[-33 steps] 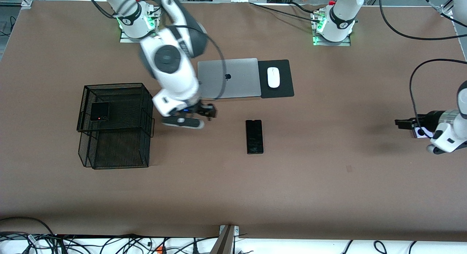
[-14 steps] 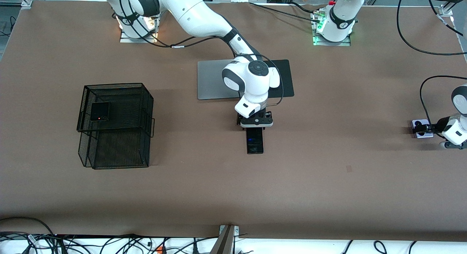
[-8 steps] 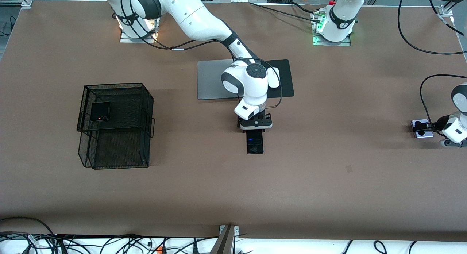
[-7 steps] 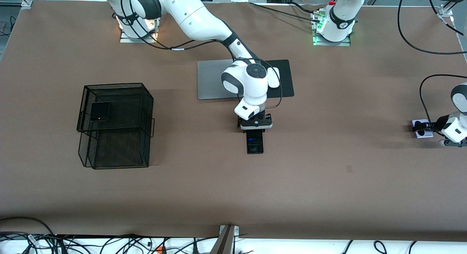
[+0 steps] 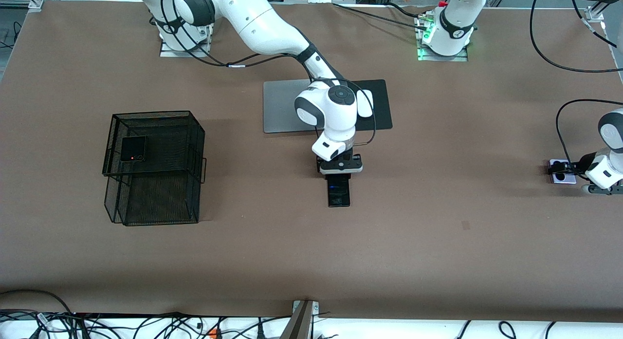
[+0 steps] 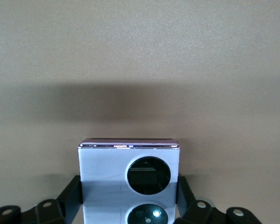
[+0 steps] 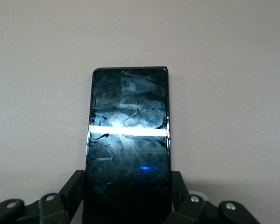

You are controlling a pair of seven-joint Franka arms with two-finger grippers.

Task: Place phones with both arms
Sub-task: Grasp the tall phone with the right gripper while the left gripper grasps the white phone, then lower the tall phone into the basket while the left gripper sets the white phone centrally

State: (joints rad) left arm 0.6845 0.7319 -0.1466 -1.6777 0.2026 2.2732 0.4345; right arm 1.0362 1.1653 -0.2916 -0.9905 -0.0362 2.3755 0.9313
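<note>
A long slim black phone [image 5: 339, 194] lies on the brown table in the middle, nearer to the front camera than the laptop. My right gripper [image 5: 339, 175] is shut on its end, with a finger pressed to each long side [image 7: 127, 179]; its screen [image 7: 128, 135] shows smudges and a blue light. At the left arm's end of the table, my left gripper [image 5: 566, 172] is shut on the squarish lilac-white phone [image 5: 559, 176], its fingers [image 6: 74, 186] against both sides of the phone [image 6: 107, 172]. A squarish black folded phone [image 5: 133, 149] rests on top of the mesh basket.
The black wire mesh basket [image 5: 155, 193] stands toward the right arm's end. A grey laptop [image 5: 280, 107], a black mouse pad [image 5: 382, 107] and a white mouse [image 5: 366, 104] lie partly under the right arm. Cables run along the table's near edge.
The right arm came over from beside the basket to the slim phone. Both grippers then closed on their phones, and the slim phone shifted slightly.
</note>
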